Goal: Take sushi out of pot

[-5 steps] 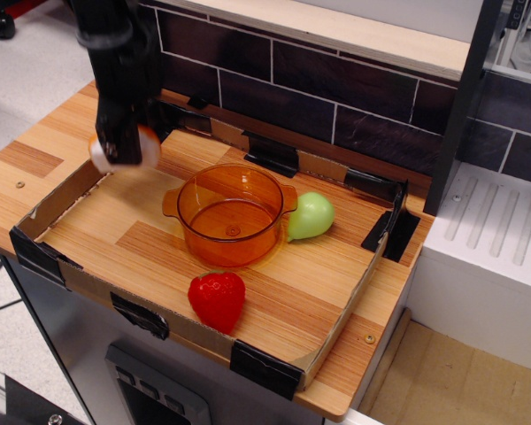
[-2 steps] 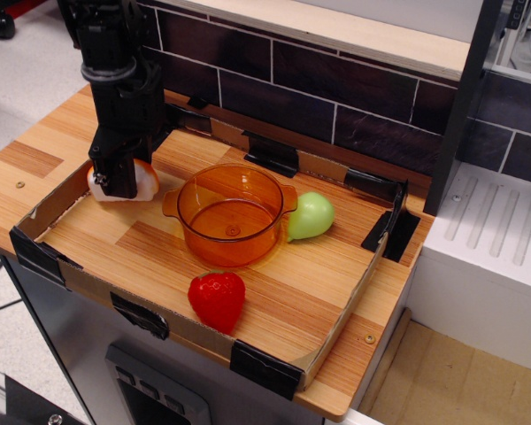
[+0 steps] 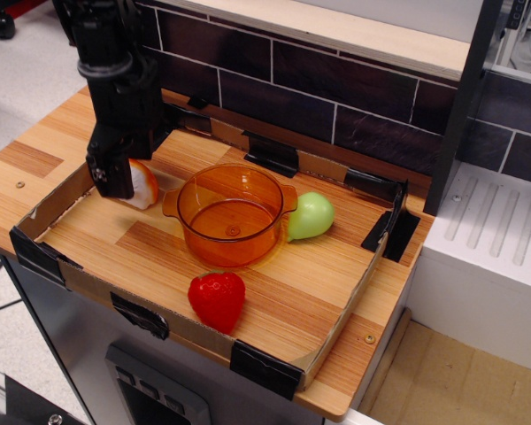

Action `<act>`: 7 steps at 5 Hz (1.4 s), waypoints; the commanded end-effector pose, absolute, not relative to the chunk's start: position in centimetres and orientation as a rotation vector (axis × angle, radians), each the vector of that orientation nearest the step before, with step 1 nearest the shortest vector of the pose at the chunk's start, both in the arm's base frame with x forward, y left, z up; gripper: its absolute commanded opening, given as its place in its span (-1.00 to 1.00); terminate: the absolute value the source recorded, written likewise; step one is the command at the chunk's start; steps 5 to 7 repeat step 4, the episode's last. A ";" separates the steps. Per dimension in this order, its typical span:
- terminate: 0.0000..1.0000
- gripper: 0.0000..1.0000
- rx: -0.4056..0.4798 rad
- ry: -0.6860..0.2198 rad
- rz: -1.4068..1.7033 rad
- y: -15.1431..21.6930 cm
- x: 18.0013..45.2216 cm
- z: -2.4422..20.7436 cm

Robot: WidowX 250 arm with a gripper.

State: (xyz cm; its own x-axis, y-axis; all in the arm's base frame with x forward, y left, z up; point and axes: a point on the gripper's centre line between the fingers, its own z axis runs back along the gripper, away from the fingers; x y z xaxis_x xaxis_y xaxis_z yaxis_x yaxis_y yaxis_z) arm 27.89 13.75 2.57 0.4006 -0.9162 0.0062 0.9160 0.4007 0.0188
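The gripper (image 3: 117, 184) is down at the tray's left edge, its jaws by the sushi (image 3: 143, 184); whether it grips cannot be told. The orange pot (image 3: 232, 214) stands empty mid-tray.

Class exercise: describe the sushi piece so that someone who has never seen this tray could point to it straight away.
Find the shallow cardboard-edged tray on the wooden counter, with the orange pot near its middle. Look left of the pot, at the tip of the black gripper: the sushi sits there. It is white with an orange strip, unlike the red strawberry and green pear.
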 end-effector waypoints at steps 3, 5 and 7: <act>-1.00 1.00 0.002 -0.188 -1.044 15.4 27.8 12.5; 1.00 1.00 0.002 -0.188 -1.044 15.4 27.8 12.5; 1.00 1.00 0.002 -0.188 -1.044 15.4 27.8 12.5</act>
